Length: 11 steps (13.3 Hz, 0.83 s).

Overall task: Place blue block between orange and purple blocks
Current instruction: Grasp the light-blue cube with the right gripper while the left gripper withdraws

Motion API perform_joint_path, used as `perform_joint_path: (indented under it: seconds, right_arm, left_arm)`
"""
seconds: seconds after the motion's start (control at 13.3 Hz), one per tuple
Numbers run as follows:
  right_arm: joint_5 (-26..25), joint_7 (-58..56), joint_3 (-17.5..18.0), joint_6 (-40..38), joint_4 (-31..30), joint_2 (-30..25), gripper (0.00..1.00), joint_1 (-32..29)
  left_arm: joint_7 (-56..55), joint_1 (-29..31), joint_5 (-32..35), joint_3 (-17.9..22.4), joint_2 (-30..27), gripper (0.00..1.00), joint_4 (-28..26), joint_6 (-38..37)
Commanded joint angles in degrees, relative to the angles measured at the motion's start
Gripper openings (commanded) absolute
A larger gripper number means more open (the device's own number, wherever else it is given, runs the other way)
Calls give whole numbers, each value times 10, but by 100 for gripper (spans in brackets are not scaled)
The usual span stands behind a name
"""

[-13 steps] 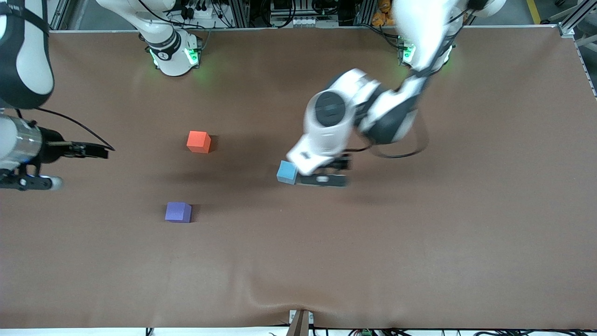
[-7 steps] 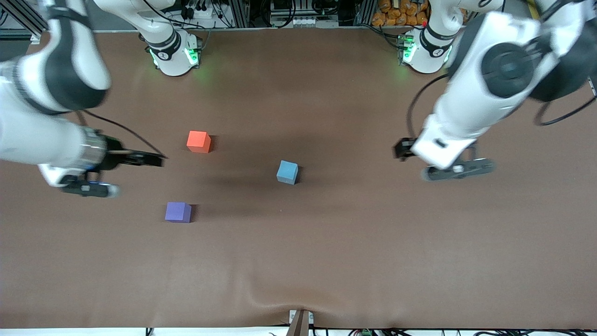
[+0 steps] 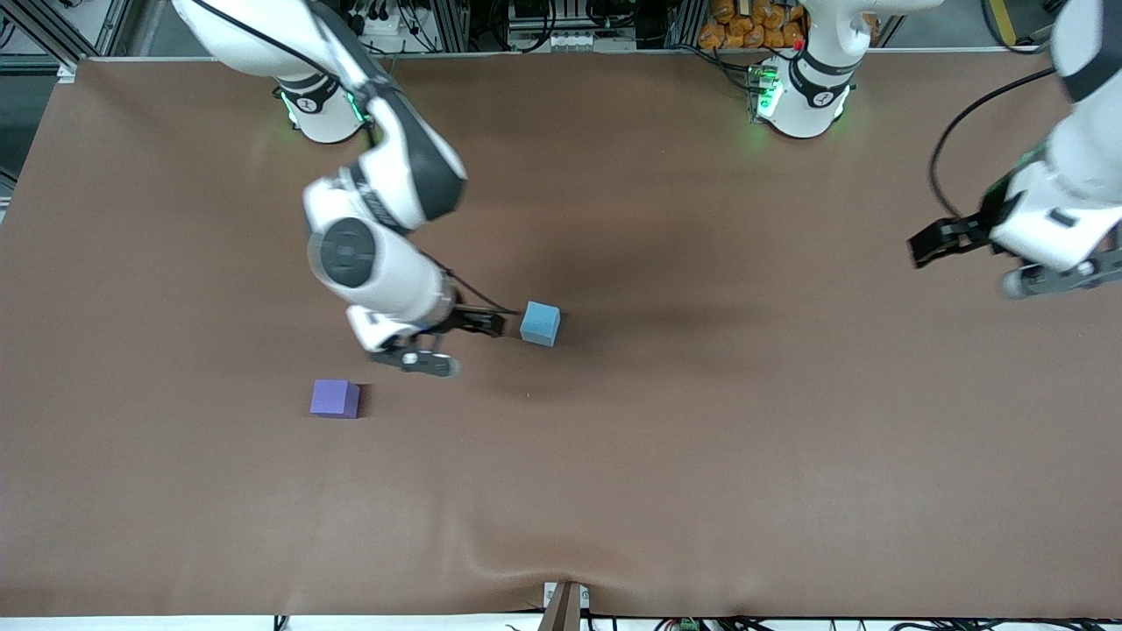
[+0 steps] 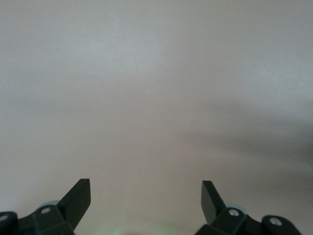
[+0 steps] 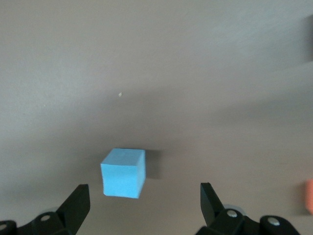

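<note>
- Brown table [image 3: 701, 491] holds your blue block [image 3: 540, 323] untouched, well apart from the purple block [image 3: 335, 398].
- Your right gripper [image 3: 456, 343] hovers beside it, jaws wide and empty.
- Your left gripper [image 3: 982, 258] waits, open.
- Grasping and placing remain.

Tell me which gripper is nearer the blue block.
Right. The right gripper is just beside the blue block, toward the right arm's end of the table, jaws open. The left gripper hangs open over the left arm's end.
</note>
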Motion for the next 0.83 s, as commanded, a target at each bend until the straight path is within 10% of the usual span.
perform_joint_path:
  seconds: [0.0, 0.75]
  right_arm:
    - [-15, 18, -8, 40, 9, 46, 100, 27]
    - [-46, 109, -8, 93, 9, 102, 100, 95]
  left_arm:
    - [2, 17, -2, -9, -30, 100, -30, 16]
    - [43, 50, -3, -5, -36, 100, -13, 31]
